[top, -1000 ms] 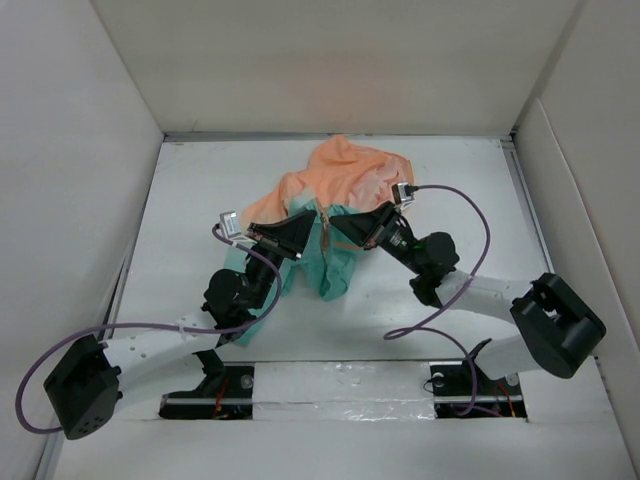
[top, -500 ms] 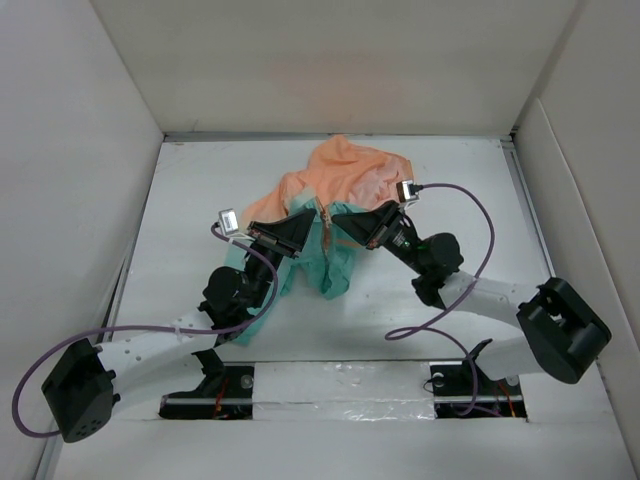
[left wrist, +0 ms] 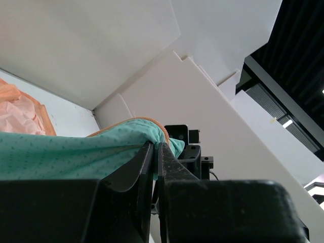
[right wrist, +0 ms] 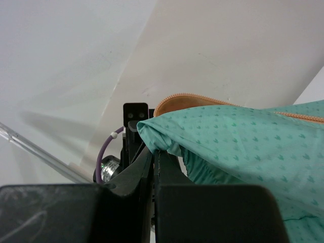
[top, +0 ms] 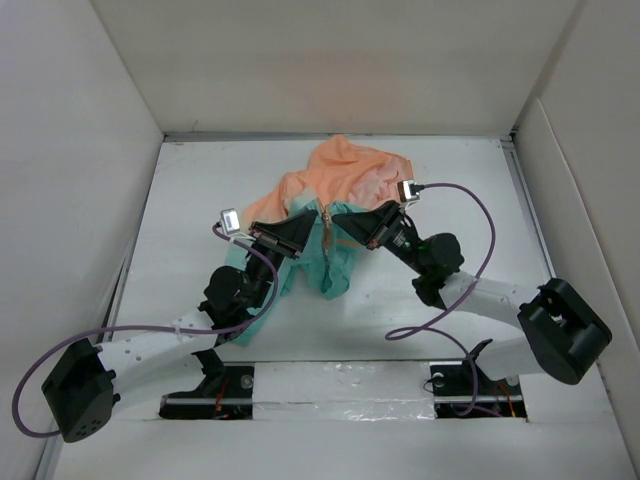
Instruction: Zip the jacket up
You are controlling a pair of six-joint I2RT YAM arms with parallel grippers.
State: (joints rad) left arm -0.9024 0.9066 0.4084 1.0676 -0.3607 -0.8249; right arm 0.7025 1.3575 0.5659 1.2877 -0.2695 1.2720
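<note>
The jacket (top: 340, 180) lies bunched at the table's middle back, orange at the far end and teal near the arms, with its orange zipper (top: 325, 222) running down between the grippers. My left gripper (top: 301, 222) is shut on the teal fabric (left wrist: 76, 152) left of the zipper and holds it lifted. My right gripper (top: 345, 226) is shut on the teal fabric (right wrist: 233, 136) right of the zipper. In each wrist view the orange zipper edge (right wrist: 192, 98) arcs over the pinched fold, and the opposite gripper shows behind it.
White walls enclose the table (top: 200, 190) on the left, back and right. Purple cables (top: 470, 215) loop from both wrists. The arm bases (top: 215, 385) stand at the near edge.
Both grippers have stayed on the fabric. The right arm has shifted slightly up and to the right; the jacket has barely moved.
</note>
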